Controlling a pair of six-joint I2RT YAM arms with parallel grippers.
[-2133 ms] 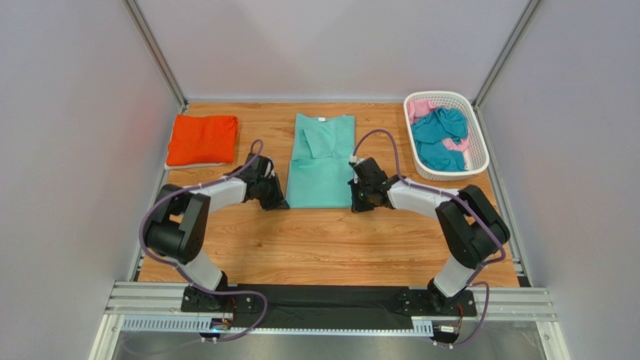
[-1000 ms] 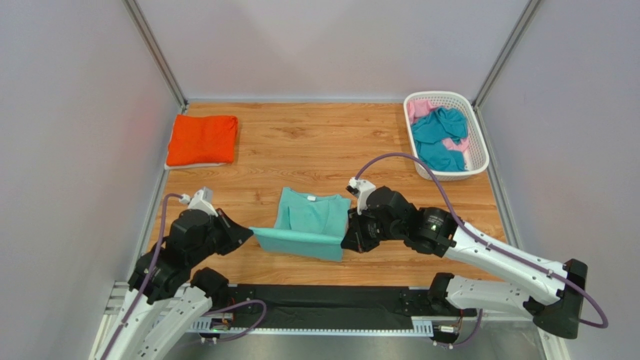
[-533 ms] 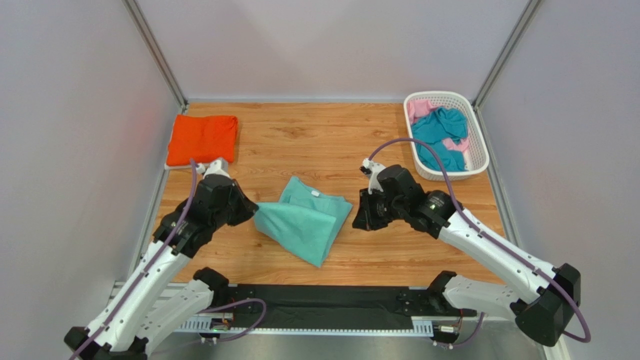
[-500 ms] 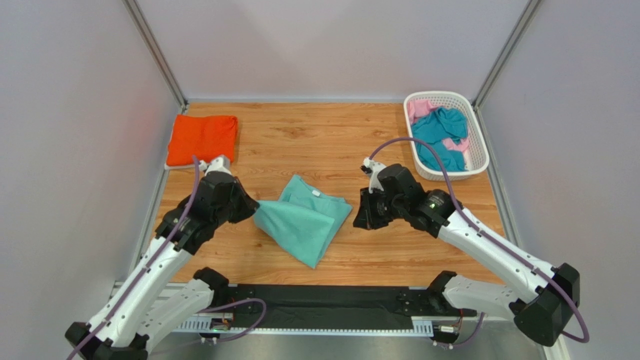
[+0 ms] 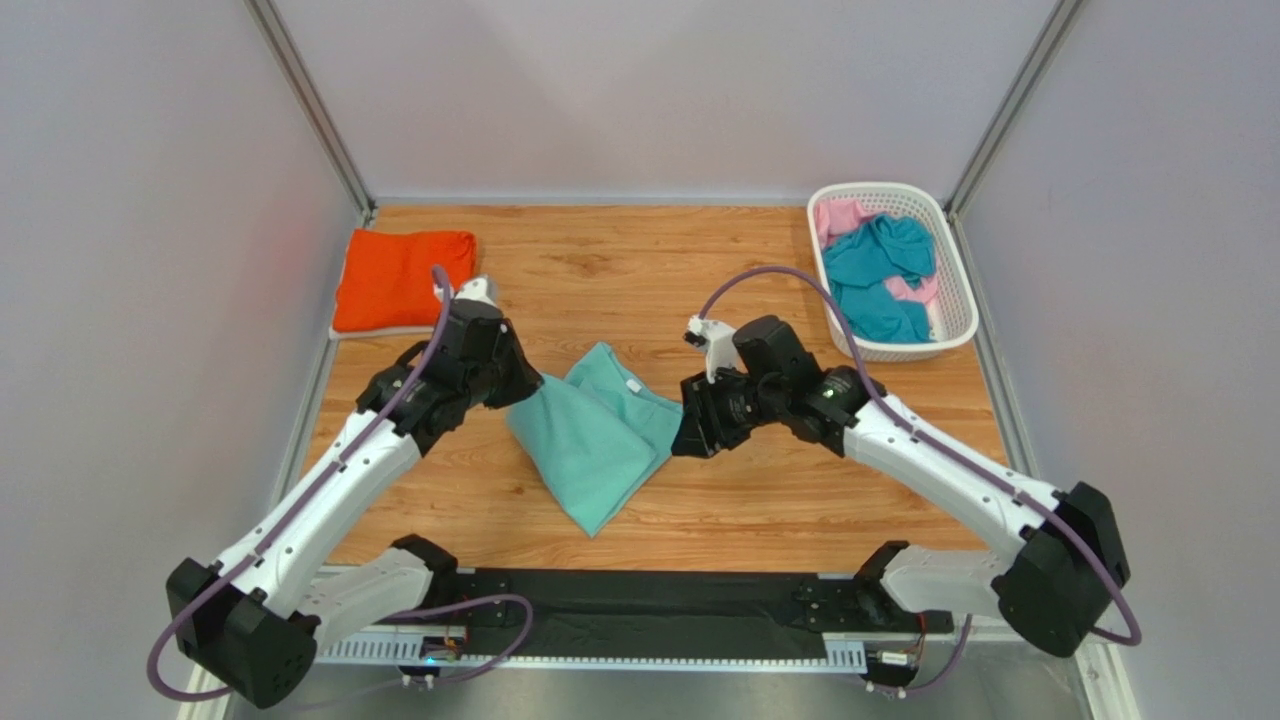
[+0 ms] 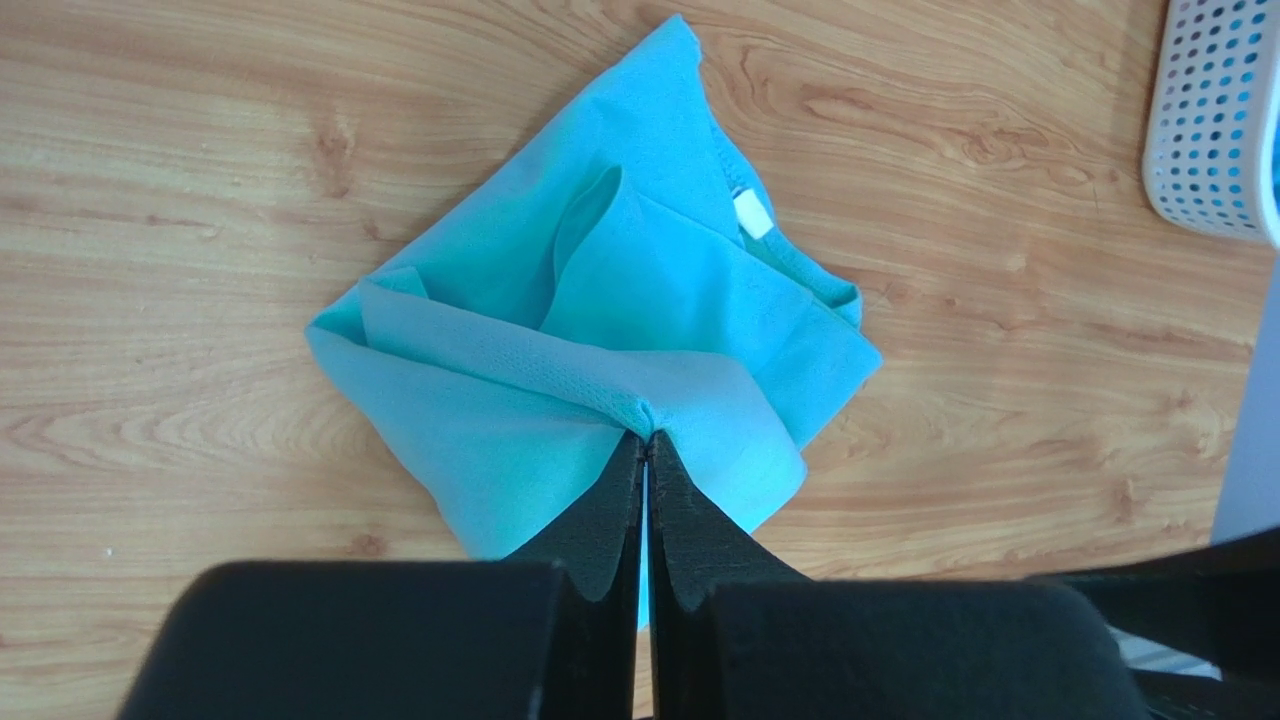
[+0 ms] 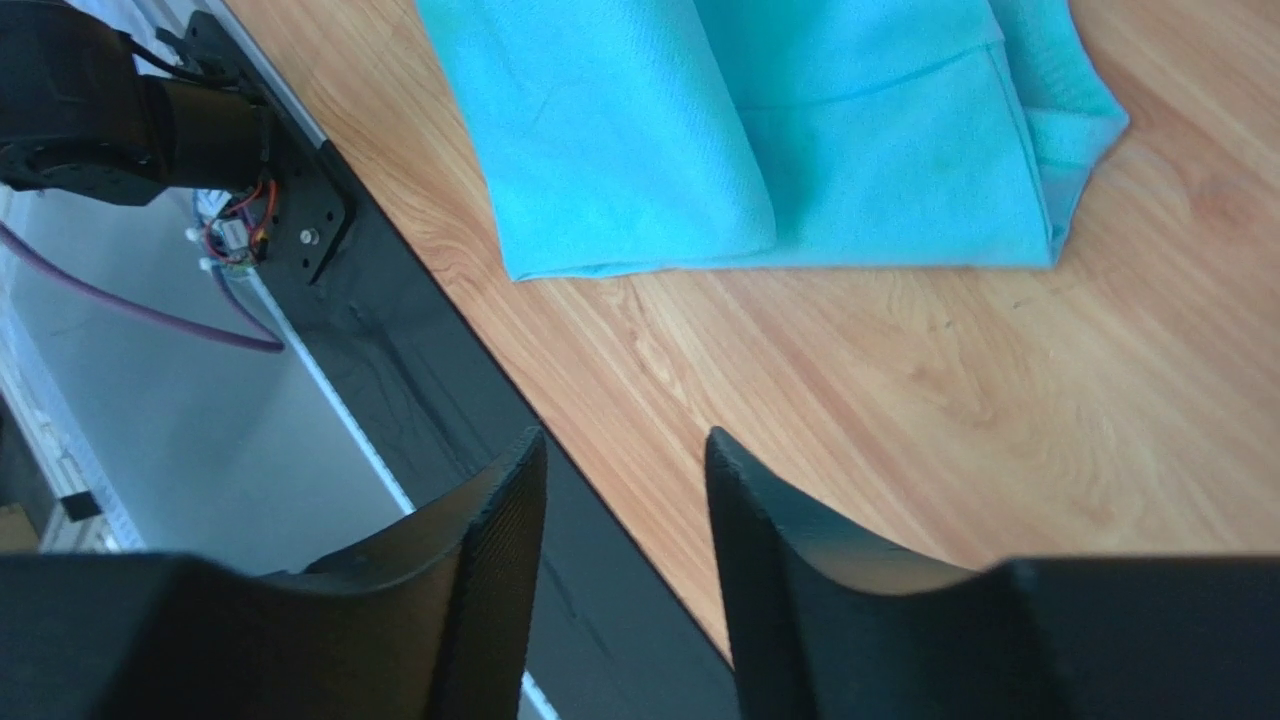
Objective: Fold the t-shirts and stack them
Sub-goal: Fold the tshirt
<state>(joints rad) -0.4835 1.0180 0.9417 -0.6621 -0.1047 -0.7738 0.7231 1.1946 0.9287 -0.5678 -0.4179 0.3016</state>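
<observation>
The mint-green t-shirt [image 5: 594,435], folded into a rumpled diamond, lies mid-table with its left corner pinched in the left gripper [image 6: 646,444], the orange t-shirt [image 5: 403,279] sits folded flat far left, and the teal t-shirt [image 5: 879,275] and pink t-shirt [image 5: 842,219] lie crumpled in the white basket [image 5: 887,189].

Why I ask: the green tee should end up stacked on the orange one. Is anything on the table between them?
Nothing visible does. Between the green tee, pinched in the left gripper, and the orange tee lies only bare table, apart from the left arm itself above it.
</observation>
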